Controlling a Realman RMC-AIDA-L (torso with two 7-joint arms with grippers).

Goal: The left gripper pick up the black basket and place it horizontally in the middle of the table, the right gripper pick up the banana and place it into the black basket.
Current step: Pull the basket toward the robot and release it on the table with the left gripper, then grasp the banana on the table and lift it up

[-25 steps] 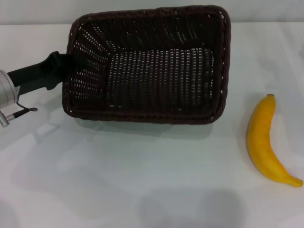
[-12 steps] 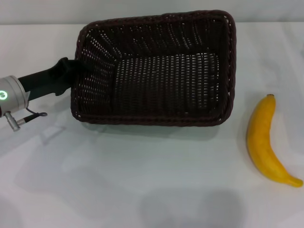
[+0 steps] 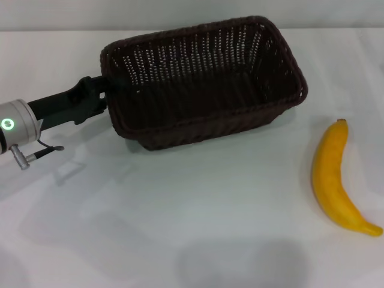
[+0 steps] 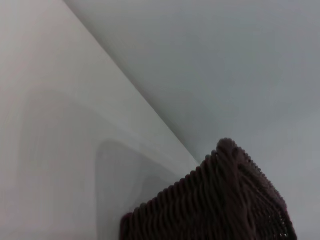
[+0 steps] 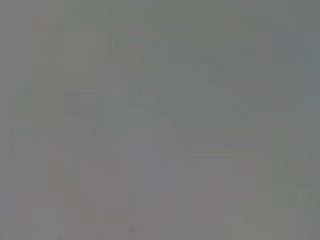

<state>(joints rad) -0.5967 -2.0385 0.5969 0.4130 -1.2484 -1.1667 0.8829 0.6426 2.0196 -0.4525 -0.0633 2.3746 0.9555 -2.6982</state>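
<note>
The black basket (image 3: 204, 81) is a dark woven wicker basket with its long side across the head view, at the far middle of the white table (image 3: 180, 228). Its right end points slightly away from me and its underside meets the table. My left gripper (image 3: 103, 90) comes in from the left on a black arm with a silver segment and green ring light, opening at the basket's left rim. The basket's corner also shows in the left wrist view (image 4: 220, 205). The yellow banana (image 3: 336, 177) lies on the table to the basket's right. My right gripper is out of view.
The table's far edge meets a pale wall behind the basket. White tabletop stretches in front of the basket and between the basket and the banana. The right wrist view shows only plain grey.
The basket, held tilted up with its opening facing me, has been lowered and turned level, moving a little right. The left arm moved right with it. The banana has not moved.
</note>
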